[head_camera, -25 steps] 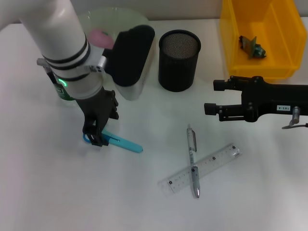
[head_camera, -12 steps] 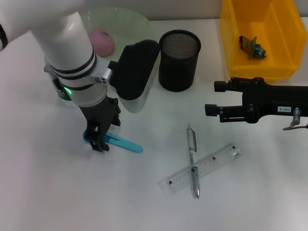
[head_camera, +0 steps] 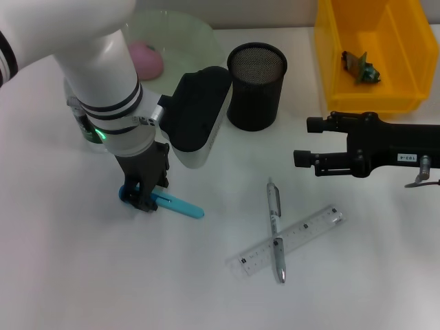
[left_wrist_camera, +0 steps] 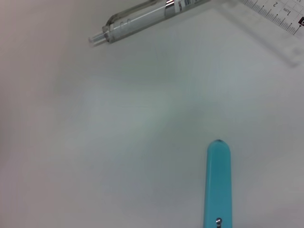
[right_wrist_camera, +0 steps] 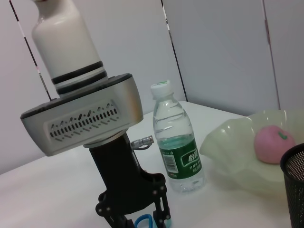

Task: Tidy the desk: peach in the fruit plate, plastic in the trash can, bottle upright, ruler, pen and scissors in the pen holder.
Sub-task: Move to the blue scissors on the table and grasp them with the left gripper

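Scissors risk is what matters at this moment. Nearest the robot lie the clear plastic ruler (head_camera: 287,242) and the silver-and-clear click pen (head_camera: 275,227), the pen crossed over the ruler on the white desk (head_camera: 69,275); both still wait for the holder.

A little farther, the left gripper (head_camera: 142,201) stands low over the ring-handle end of the blue-handled scissors (head_camera: 175,203), whose blue body points toward the pen. In the right wrist view the black fingers (right_wrist_camera: 161,209) straddle the blue loop, a gap showing between them, so the jaws look spread around the handle, not pinched on it; I cannot tell whether they touch it.

From here, a close on the rounded loop could squeeze it sideways and let the scissors slide or spin out. A hold at one end would also leave the long body hanging, so it might swing and catch the rim of the black mesh pen holder (head_camera: 256,86) on the way in.

Level with that, the right gripper (head_camera: 297,157) hovers over the desk beside the holder, its fingers apart and empty.

Farther back, the clear water bottle with green label (right_wrist_camera: 178,152) stands upright, the pink peach (head_camera: 146,58) sits in the pale green fruit plate (head_camera: 199,34), and the crumpled plastic scrap (head_camera: 361,67) lies in the yellow bin (head_camera: 330,55).
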Tool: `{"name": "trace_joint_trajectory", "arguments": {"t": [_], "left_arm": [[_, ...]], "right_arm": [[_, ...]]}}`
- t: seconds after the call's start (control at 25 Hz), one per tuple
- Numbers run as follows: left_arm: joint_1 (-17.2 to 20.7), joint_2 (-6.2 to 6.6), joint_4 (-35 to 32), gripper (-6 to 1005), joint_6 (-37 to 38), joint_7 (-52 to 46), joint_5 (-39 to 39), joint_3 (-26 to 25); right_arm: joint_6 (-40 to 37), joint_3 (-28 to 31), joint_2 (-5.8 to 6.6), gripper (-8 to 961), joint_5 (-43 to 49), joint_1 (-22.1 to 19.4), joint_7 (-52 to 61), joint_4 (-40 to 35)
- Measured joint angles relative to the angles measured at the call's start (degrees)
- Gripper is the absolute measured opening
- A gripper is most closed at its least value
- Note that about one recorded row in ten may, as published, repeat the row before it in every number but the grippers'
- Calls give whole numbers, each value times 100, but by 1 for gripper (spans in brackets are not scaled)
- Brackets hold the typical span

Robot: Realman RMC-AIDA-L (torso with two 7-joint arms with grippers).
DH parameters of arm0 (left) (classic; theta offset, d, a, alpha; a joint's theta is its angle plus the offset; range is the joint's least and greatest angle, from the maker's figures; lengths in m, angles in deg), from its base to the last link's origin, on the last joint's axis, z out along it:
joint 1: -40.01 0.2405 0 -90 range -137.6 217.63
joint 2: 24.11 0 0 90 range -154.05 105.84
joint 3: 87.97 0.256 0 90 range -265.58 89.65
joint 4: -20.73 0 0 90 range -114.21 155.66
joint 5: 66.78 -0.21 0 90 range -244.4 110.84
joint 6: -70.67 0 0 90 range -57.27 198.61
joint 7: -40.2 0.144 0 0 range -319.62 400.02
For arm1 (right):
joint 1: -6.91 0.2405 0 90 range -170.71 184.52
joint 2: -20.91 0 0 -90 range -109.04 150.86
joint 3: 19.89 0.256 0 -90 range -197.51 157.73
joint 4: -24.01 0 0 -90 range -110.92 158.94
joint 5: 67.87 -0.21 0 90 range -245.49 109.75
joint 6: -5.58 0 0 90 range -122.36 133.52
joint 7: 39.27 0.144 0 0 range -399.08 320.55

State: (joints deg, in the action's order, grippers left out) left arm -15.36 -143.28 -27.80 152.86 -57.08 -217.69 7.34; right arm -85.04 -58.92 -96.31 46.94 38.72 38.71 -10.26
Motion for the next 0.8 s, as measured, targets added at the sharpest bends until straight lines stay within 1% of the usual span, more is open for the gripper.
{"name": "trace_joint_trajectory", "arguments": {"t": [0.2,0.8], "left_arm": [[-21,0,2,411,-6,-5,1,12],[-53,0,116,406,-94,36,45,104]], "right_arm": [[0,-12,3,834,0,0,0,0],[1,-30,15,833,-1,4,-10,0]]}}
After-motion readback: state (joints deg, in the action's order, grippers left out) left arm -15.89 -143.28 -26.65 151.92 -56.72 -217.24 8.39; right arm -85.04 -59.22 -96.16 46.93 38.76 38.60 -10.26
